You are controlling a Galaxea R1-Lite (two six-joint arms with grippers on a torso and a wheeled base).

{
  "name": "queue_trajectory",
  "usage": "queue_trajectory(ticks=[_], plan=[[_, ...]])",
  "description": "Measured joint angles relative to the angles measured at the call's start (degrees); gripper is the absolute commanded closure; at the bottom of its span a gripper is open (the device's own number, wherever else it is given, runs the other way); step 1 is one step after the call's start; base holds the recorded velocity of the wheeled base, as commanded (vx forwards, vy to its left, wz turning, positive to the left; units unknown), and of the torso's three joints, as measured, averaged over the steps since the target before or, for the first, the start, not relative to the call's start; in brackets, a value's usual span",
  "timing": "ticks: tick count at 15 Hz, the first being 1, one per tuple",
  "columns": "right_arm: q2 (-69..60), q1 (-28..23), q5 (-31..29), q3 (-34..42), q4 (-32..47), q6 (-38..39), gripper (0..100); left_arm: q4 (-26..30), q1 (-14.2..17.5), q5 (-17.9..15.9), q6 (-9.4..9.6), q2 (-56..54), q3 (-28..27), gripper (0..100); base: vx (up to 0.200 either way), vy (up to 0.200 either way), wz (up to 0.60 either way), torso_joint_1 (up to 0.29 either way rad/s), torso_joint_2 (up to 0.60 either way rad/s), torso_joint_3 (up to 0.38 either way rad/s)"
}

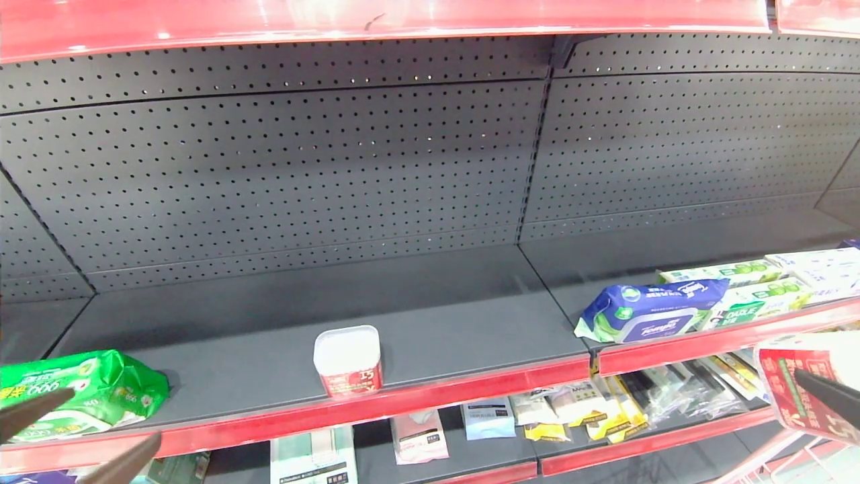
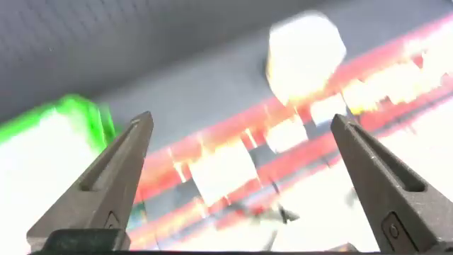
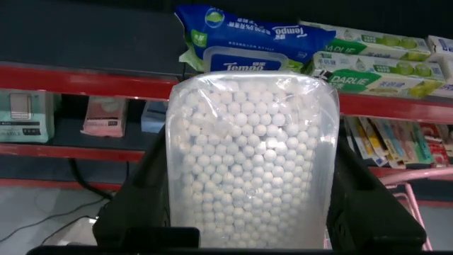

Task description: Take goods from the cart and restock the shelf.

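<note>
Holding a bead tub (image 1: 793,383) in my right gripper (image 3: 249,184), fingers clamped on its two sides, I have it in the air at the near right, off the shelf (image 1: 376,316) and below the level of its red front edge. The tub's long axis runs along my fingers, its far end pointing at the shelf toward the wipes (image 3: 248,42). From the head view it sits tilted, red label toward the near side.

My left gripper (image 2: 242,120) is spread wide with nothing in it, at the near left just beside the green pack (image 1: 94,390).

A second tub (image 1: 347,359) stands upright at the shelf's near edge, mid-shelf, white top up. Wipes and toothpaste boxes (image 1: 752,286) lie on the right section, long axes running left to right.
</note>
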Motion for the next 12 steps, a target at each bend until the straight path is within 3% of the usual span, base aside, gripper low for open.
queue_trajectory(ticks=[1, 3, 7, 12], plan=[[2.11, 0.0, 0.3, -1.6, -0.04, -0.07, 100, 6.79, 0.0, -1.07, -0.17, -6.17, -0.96, 0, 0.0, 0.0, 0.0, 0.0, 0.0, 0.0], [5.71, 0.11, 0.94, -3.95, -0.09, -0.99, 100, 13.39, 0.0, -2.17, -0.79, -15.46, -1.76, 0, 0.0, 0.0, 0.0, 0.0, 0.0, 0.0], [10.06, 0.22, 3.34, -6.4, -0.11, -3.15, 100, 15.13, 0.18, -0.3, -1.1, -26.84, 1.33, 0, 0.0, 0.0, 0.6, -0.001, 0.0, 0.002], [12.09, 0.27, 3.47, -6.68, -0.24, -3.15, 100, 15.1, 0.16, 0.67, -1.02, -32.11, 4.22, 0, 0.0, 0.0, 0.6, 0.006, 0.0, 0.0]])
